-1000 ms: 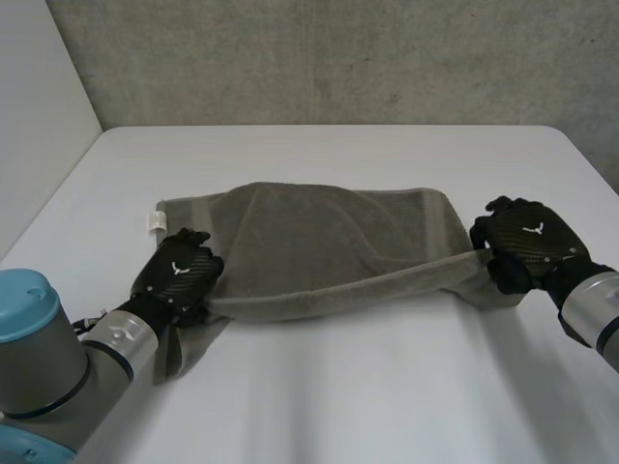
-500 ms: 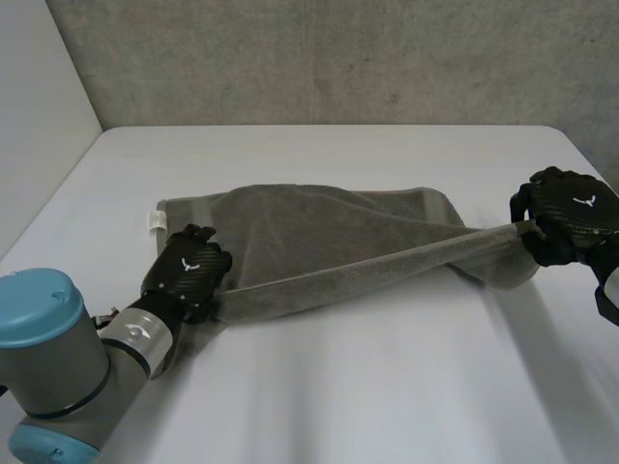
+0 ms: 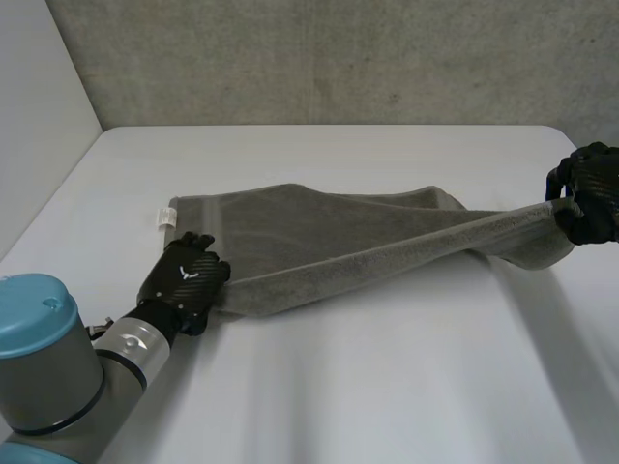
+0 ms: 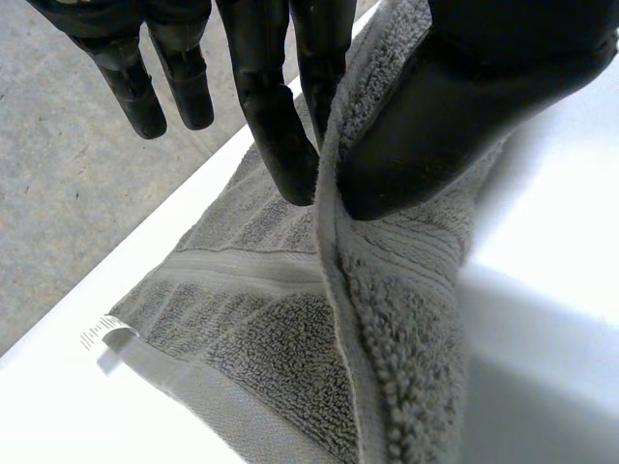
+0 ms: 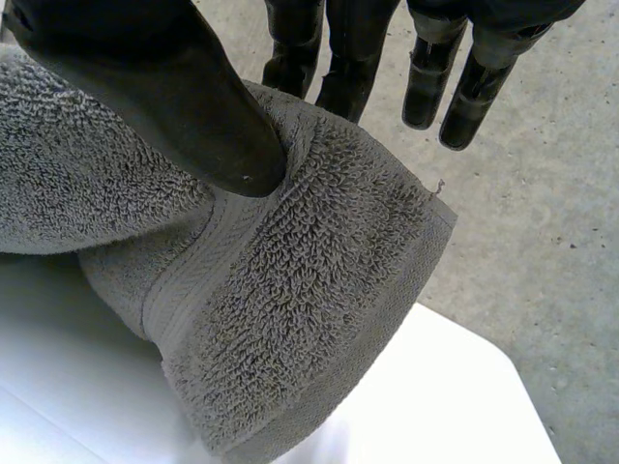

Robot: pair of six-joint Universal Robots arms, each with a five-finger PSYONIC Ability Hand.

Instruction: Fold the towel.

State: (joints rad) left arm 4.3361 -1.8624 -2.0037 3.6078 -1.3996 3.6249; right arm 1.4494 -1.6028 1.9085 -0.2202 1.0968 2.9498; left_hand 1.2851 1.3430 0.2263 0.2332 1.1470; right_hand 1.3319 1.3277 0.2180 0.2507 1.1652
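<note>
- Currently, towel (image 3: 319,232) on table (image 3: 338,387), front edge stretched taut between both hands.
- Its left end: pinched between thumb and fingers of left hand (image 3: 189,275).
- Its right end: clamped likewise by right hand (image 3: 592,193), raised.

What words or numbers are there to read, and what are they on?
The tag on the towel corner: tiny print, too small to read.
The left hand: a white mark on its back, no letters.
Nothing else has writing.
</note>
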